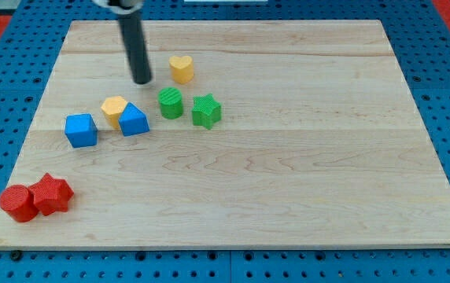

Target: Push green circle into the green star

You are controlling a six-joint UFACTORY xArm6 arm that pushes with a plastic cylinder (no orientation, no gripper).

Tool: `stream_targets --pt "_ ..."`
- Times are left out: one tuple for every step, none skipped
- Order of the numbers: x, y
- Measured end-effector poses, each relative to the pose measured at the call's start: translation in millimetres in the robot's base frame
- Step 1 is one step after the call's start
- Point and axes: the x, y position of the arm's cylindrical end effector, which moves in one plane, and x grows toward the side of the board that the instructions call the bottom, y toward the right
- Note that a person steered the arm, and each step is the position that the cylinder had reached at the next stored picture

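Green circle [171,102] sits just left of green star [206,111], narrowly apart.

Single high oblique view over board [288,196]

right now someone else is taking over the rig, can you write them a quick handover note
My tip is on the board, touching no block, up and to the view's left of the green circle and left of the yellow heart.
The green circle sits just left of the green star, with a narrow gap between them.
Done: the circle is close to the star.
Left: bring the tip to the circle's left side and push it right into the star. The blue block lies near that path.
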Motion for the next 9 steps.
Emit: stream_targets --pt "17.2 -30.3" --pt "31.7 -15.8" --pt "43.4 18.3" --pt "51.0 63.3" --pt "52.7 107.3" --pt "52.7 129.5" --pt "44.6 85.8" --pt "25.8 -2.1" --pt "18.3 -96.9"
